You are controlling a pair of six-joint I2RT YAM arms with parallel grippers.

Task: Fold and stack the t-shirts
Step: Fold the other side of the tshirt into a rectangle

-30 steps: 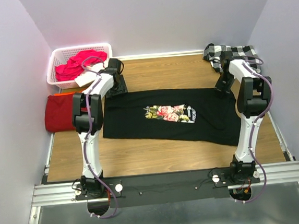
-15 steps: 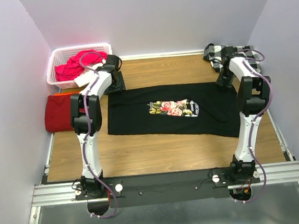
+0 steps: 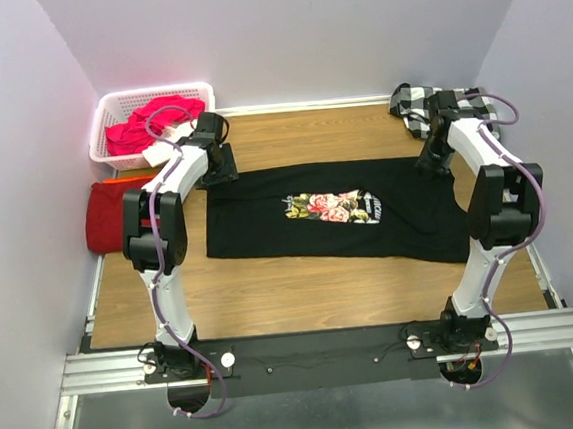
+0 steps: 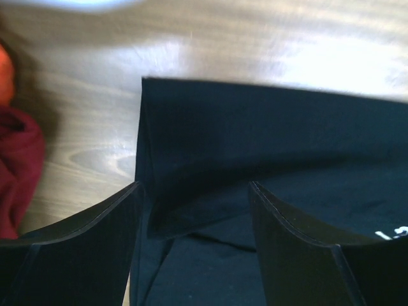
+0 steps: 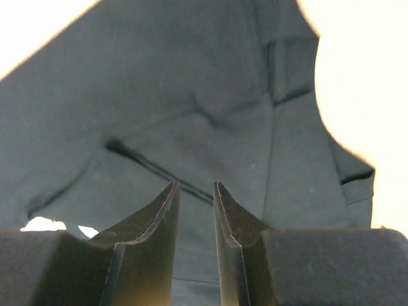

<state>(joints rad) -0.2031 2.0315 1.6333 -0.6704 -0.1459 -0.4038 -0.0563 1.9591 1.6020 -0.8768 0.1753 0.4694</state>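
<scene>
One tee folded, one halfway — nothing stacked.
At left, dark-red tee (image 3: 111, 215) folded; black tee (image 3: 326, 211) mid-surface (image 3: 303, 283), folded once; left end effector (image 4: 194, 186) wide apart, right end effector (image 5: 196, 185) narrowly — neither gripping.

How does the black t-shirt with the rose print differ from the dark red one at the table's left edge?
The black floral-print cloth t-shirt lies folded once in the middle of the table; the plain dark-red cloth t-shirt sits as a small compact fold at the left edge. The black one carries a rose print, the red one none. Both are soft cloth.
</scene>
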